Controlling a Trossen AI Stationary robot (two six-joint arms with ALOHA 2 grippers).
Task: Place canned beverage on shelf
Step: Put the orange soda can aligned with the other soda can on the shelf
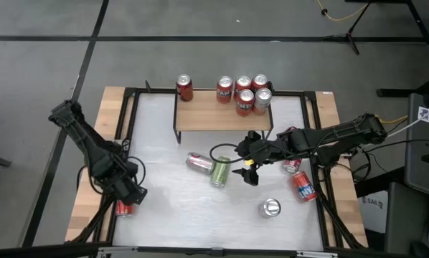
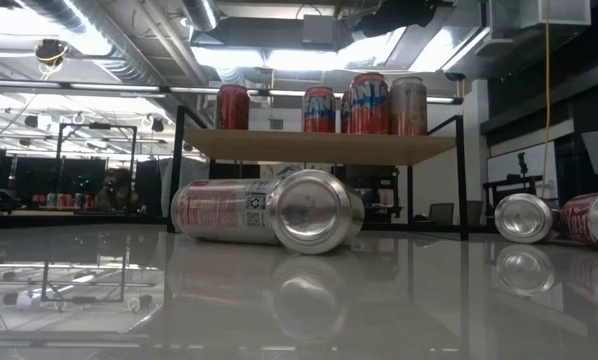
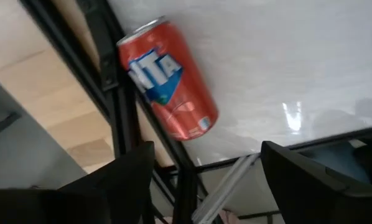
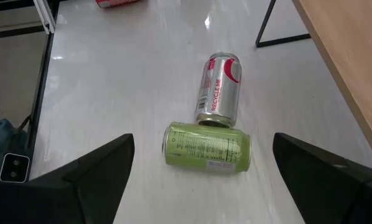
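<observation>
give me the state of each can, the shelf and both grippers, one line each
Shelf: standing, six upright cans on top.
Green can: lying on its side.
Silver can: lying on its side, touching the green can.
Right gripper: open, near the green can.
Left gripper: open, above a lying orange can.

The white table (image 1: 200, 208) carries six scattered cans and the shelf (image 1: 207, 118), which holds six upright cans.

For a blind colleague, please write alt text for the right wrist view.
The right end effector, fingers open, hovers above a green can lying on its side on the white table. A silver-and-red can also lies flat, its end touching the green one. The shelf edge shows beside them.
</observation>
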